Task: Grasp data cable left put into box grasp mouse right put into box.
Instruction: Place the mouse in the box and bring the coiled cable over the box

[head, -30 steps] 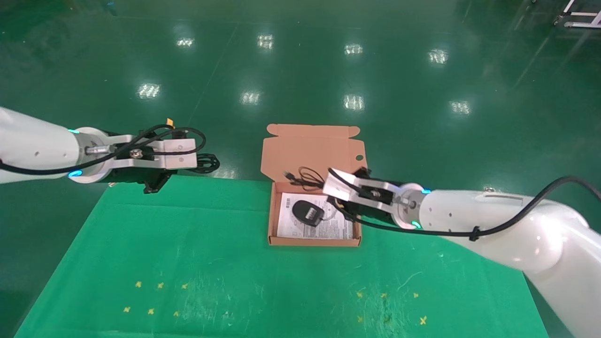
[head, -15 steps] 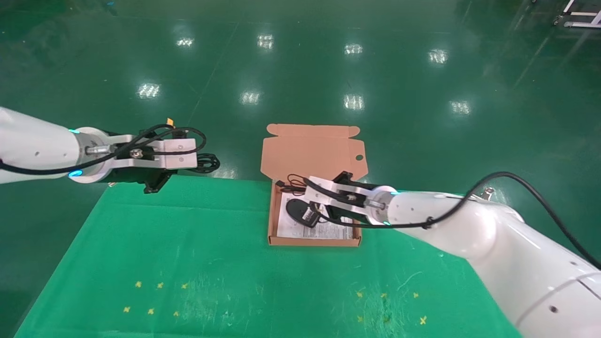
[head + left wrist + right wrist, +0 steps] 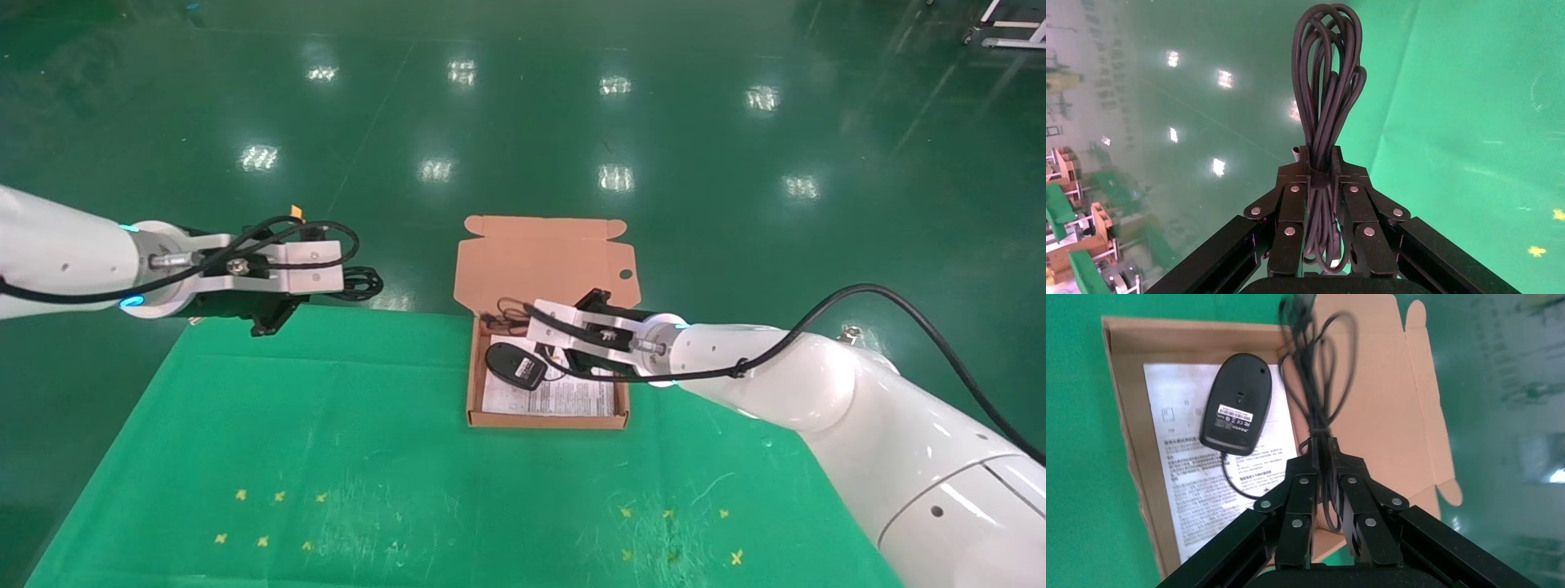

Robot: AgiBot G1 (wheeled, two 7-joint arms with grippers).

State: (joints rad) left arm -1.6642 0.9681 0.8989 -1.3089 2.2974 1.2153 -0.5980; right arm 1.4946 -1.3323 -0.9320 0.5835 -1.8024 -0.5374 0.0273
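Observation:
My left gripper hangs over the table's far left edge, shut on the data cable. In the left wrist view the oval bundle sticks out past the gripper. My right gripper is over the open box, shut on the mouse's coiled cord. The mouse lies belly-up with its label showing, over the box's left side. In the right wrist view the mouse is over the white sheet, ahead of the gripper. It rests on the sheet.
The box's lid flap lies open away from me, past the table's far edge. The green cloth table has small yellow crosses near its front. Glossy green floor lies beyond.
My right gripper has moved left across the box with the cord, and the mouse has shifted toward the box's left wall. My left arm has not moved.

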